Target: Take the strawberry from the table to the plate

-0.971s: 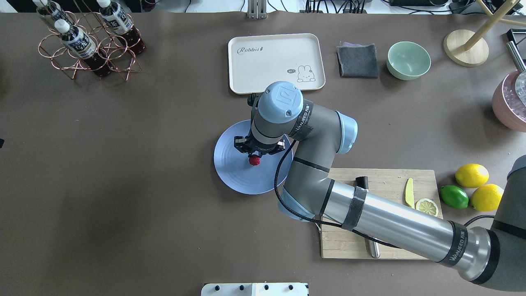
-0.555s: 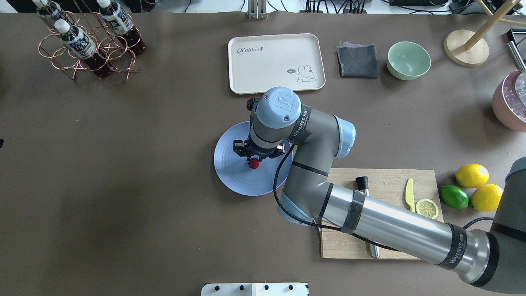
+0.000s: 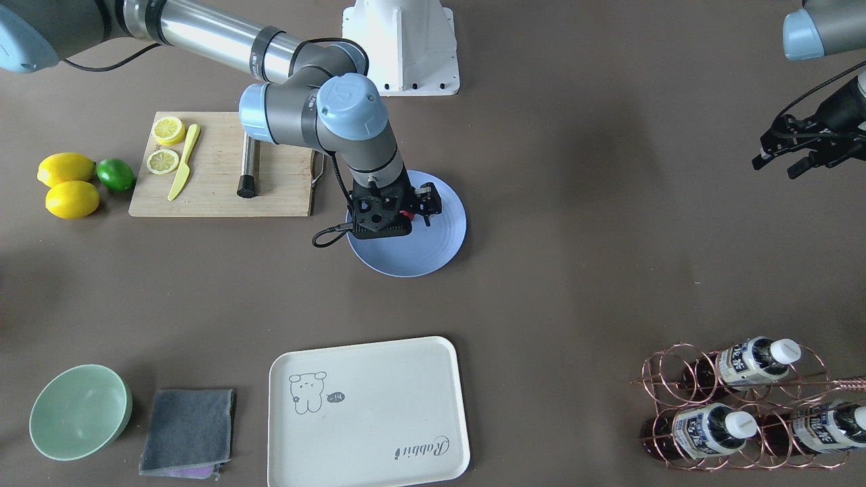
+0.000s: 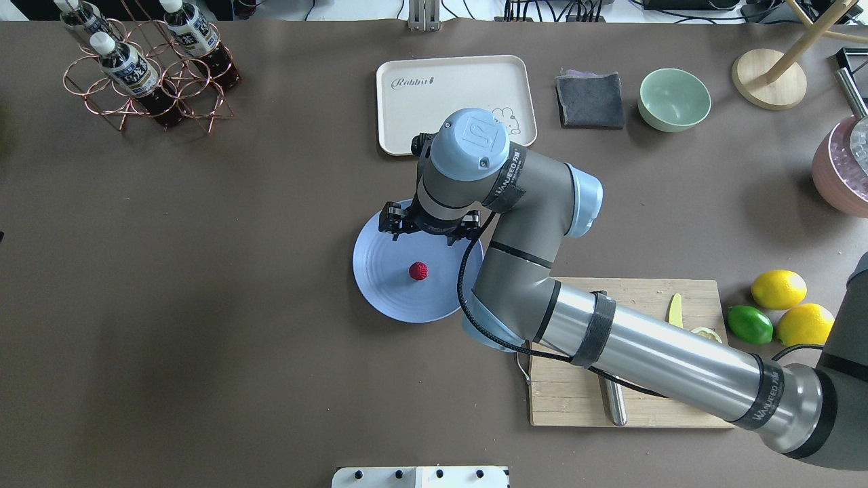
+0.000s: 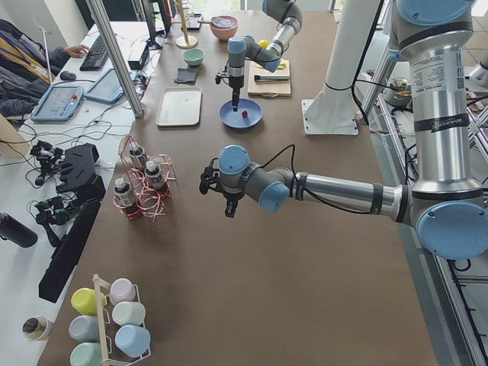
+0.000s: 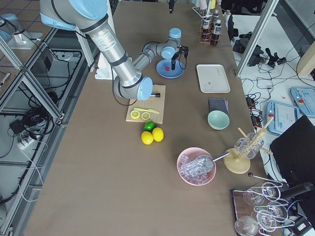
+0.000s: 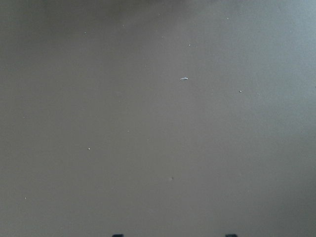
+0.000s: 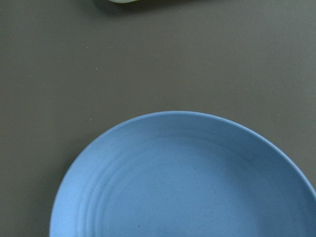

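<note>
Strawberry (image 4: 418, 271) sits free on the plate (image 4: 386, 291), close to the plate's middle and a touch toward 6 o'clock in the overhead view, with nothing touching it. The plate lies flat on the table (image 4: 203, 305), near the table's middle.

The right gripper (image 4: 429, 232) hangs above the plate's 12 o'clock rim, apart from the berry, its jaws spread and holding nothing. The right wrist camera looks straight down on the plate's ridged blue surface and the bare brown table beyond its rim. The right arm reaches in from about 4 o'clock, passing over the wooden cutting board (image 4: 637, 291).

The left gripper (image 3: 777, 167) is well apart from the plate, raised over open table on the robot's left side, its jaws spread and empty. Its wrist camera shows only plain table surface.

From the plate, the cream tray (image 4: 407, 115) lies at 12 o'clock, partly hidden by the right wrist. A grey cloth (image 4: 590, 100) and a mint-green bowl (image 4: 674, 99) sit toward 1 to 2 o'clock. A copper bottle rack (image 4: 135, 74) stands at 10 o'clock. Two lemons (image 4: 778, 289) and a lime (image 4: 749, 324) cluster far out at 3 o'clock, past the board.
</note>
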### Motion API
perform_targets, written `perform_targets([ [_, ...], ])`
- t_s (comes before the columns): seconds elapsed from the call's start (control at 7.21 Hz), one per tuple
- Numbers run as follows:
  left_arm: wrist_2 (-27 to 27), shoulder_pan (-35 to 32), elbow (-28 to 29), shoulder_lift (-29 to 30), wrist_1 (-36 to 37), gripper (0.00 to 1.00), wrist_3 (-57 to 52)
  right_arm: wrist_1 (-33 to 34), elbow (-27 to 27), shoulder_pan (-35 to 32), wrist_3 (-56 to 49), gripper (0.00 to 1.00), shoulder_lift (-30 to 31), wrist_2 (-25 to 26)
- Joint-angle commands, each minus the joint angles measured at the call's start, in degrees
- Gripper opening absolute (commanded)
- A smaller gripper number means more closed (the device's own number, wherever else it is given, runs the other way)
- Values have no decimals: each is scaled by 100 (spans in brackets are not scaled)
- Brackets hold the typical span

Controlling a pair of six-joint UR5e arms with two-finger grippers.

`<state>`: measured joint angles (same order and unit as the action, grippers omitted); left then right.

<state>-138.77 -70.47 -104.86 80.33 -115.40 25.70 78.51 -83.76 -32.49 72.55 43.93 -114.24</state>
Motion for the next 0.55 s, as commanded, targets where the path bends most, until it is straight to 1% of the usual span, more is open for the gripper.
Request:
perform_targets([
  [0.0, 52, -37, 27, -70, 9, 75, -3, 1206, -1661, -614, -683, 100, 848, -448],
  [0.14, 52, -220, 35, -87, 18, 74, -56, 1367, -2183, -975, -1307, 100, 1455, -520],
  [0.28, 52, -396, 62, -175, 44, 74, -352, 1447, -2327, -1596, -2096, 100, 1896, -938],
  [0.42, 52, -545, 53, -332, 44, 74, -625, 1439, -2503, -2150, -2957, 100, 2536, -1255],
])
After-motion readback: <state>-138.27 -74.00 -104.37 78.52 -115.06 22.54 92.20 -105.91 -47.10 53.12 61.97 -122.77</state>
